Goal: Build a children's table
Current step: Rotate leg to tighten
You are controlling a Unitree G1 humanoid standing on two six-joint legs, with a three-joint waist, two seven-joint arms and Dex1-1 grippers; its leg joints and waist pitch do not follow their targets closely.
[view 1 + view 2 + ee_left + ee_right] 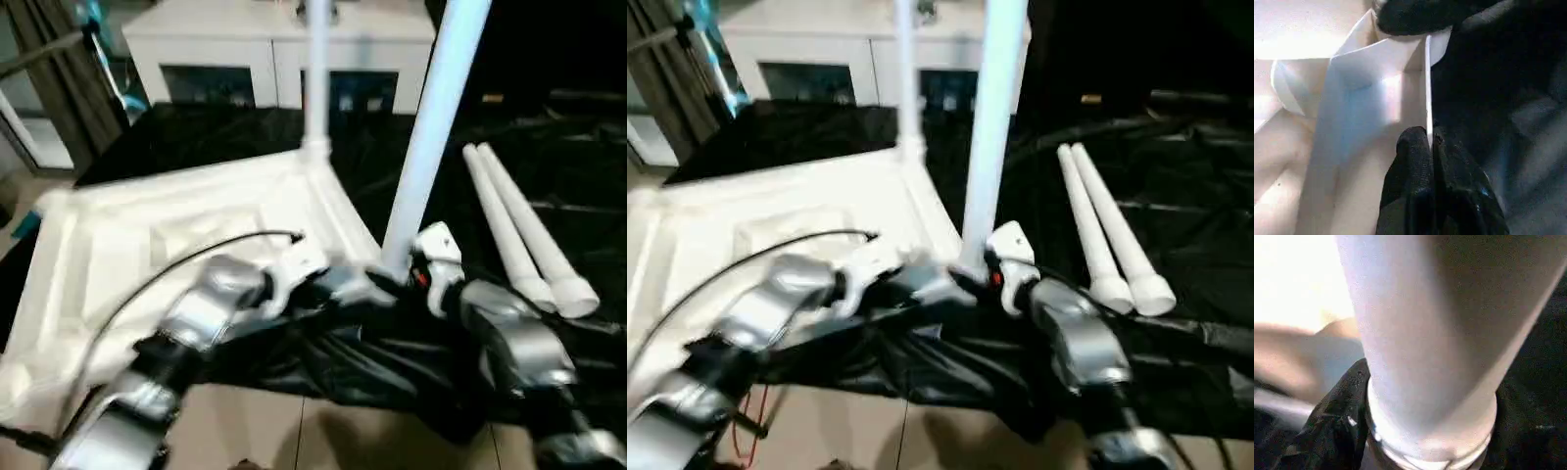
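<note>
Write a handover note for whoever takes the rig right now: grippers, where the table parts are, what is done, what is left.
Left gripper: shut on the tabletop, pinching a thin rim wall at its near right corner.
Right gripper: fingers around the base of a leg that stands tilted at that near right corner; not clearly seated.
Tabletop lies underside up on the black sheet.
Done: one far-corner leg stands upright in its socket.
Left: seat the held leg, then fit the two spare legs lying side by side on the sheet to the right.
</note>
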